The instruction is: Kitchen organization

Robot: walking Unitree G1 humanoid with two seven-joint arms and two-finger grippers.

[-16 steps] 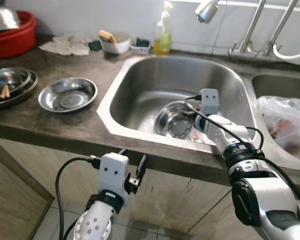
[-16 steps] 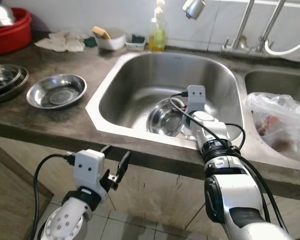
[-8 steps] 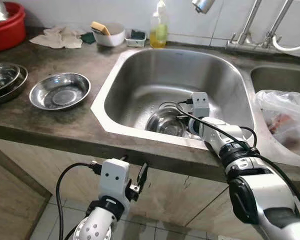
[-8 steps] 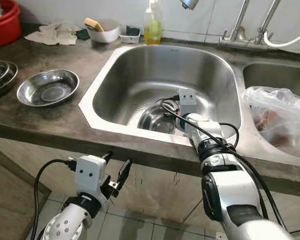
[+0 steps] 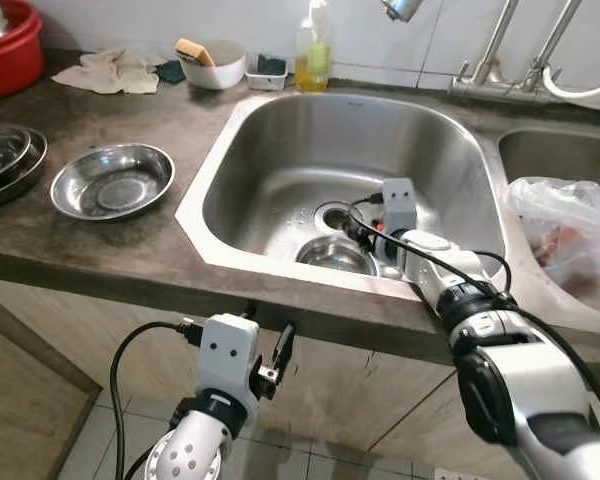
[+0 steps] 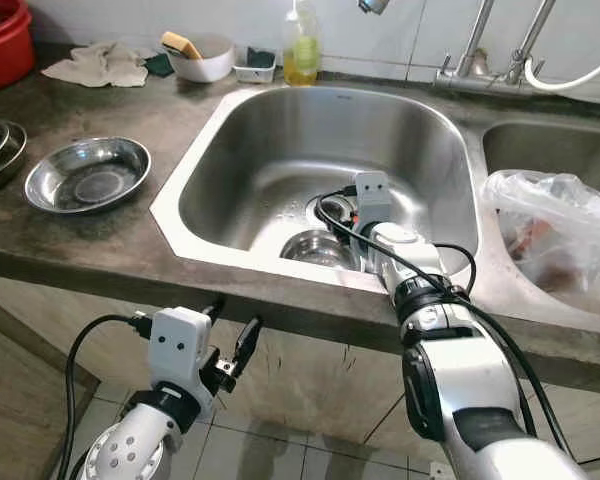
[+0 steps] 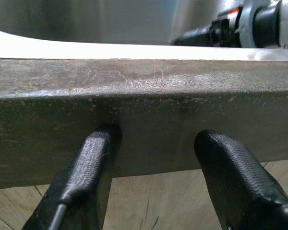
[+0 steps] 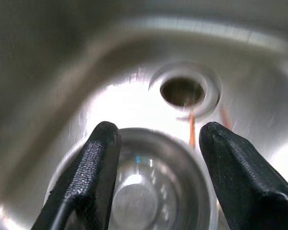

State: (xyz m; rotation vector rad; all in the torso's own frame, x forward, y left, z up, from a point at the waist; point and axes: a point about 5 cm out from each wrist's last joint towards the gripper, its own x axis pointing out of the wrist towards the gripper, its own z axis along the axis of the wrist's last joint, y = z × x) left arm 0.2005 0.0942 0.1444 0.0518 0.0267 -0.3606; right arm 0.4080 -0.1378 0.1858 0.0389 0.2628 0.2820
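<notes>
Bowl (image 8: 144, 191): steel, upright on sink (image 5: 280, 140) floor, near front wall, just short of drain (image 8: 182, 91). Right gripper (image 8: 156, 158) released, jaws spread and poised above far rim of bowl, fingers (image 8: 93, 167) straddling rim but apparently not touching; blur leaves contact uncertain. Thin orange strip (image 8: 190, 128), possibly a straw or stick, lying between bowl and drain. Right arm reaching over front edge of counter (image 5: 100, 250) down into basin.

Left gripper (image 5: 268, 350) idle below counter lip, jaws parted, pointed at counter's front face.

On counter, left of sink: second steel bowl (image 5: 112, 181), stacked plates (image 5: 5, 160), red basin (image 5: 10, 50). Behind sink: soap bottle (image 5: 313, 55), white dish with sponge (image 5: 210, 62), cloth (image 5: 105, 70). Right basin: plastic bag (image 5: 570, 225).

Step in hand, by judgement: bowl just set down and let go in sink. Next move likely calls for drawing open gripper up and away, leaving bowl in sink.
</notes>
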